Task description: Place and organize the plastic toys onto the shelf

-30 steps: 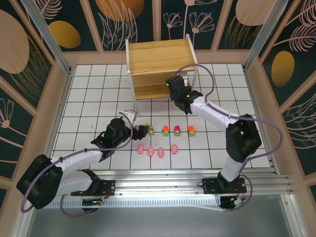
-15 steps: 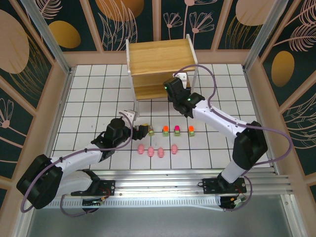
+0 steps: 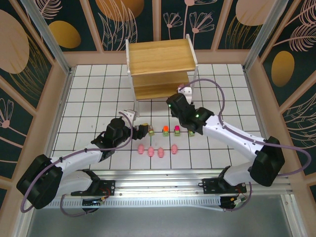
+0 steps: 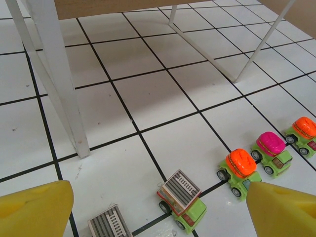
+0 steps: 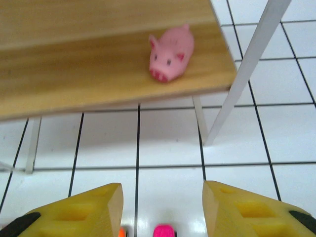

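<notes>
Plastic toys: one pink pig (image 5: 171, 53) stands on the shelf (image 5: 74, 74) lower board; four pigs (image 3: 151, 150) and the vehicles (image 4: 240, 169) lie on the table (image 3: 89, 98). Left gripper (image 4: 159, 190): wide open, empty, nothing between its fingers. Right gripper (image 5: 163, 207): fingers apart, empty.

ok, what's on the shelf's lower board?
One small pink plastic pig, near the light wooden board's front right corner. From above, the right gripper hides most of it.

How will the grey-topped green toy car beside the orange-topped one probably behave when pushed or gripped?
The grey-topped green toy car sits on wheels, so a push along its length would probably roll it. It looks like stiff, light plastic; its blocky sides should grip well.
</notes>
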`<state>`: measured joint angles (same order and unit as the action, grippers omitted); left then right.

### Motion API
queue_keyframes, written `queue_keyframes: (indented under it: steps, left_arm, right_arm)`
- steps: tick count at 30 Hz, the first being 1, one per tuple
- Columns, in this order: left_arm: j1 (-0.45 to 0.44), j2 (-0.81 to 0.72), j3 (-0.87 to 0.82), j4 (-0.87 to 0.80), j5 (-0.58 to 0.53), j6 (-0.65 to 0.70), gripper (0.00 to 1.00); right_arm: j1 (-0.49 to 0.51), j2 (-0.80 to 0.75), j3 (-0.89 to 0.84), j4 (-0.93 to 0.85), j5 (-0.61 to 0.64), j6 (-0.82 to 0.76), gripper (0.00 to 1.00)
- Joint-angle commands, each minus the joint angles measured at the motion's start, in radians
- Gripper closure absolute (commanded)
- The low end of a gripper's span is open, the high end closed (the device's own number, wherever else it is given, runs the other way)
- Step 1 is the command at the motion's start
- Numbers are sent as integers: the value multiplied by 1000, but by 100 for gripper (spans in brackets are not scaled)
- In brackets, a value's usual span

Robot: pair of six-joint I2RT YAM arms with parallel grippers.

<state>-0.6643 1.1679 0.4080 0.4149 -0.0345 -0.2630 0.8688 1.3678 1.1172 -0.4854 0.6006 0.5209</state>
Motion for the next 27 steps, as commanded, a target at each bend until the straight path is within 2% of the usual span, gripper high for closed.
queue_keyframes:
  steps: [1,7,12,21,27]
  left_arm:
    - [-4,-4,25,21,7,15,10]
    - [-7,18,32,34,91,28,11]
    - [-29,45,49,29,111,40,11]
    - [-73,91,78,3,75,61,11]
    - [-111,118,98,-21,-19,71,12]
  right_arm:
    - [61,-32,-47,-79,13,110,56]
    - [166,-50,-121,-129,5,232,59]
    - [240,-51,-183,-147,-16,325,60]
    - [340,-33,-264,-138,-66,468,60]
    - [392,-5,-296,-133,-93,535,59]
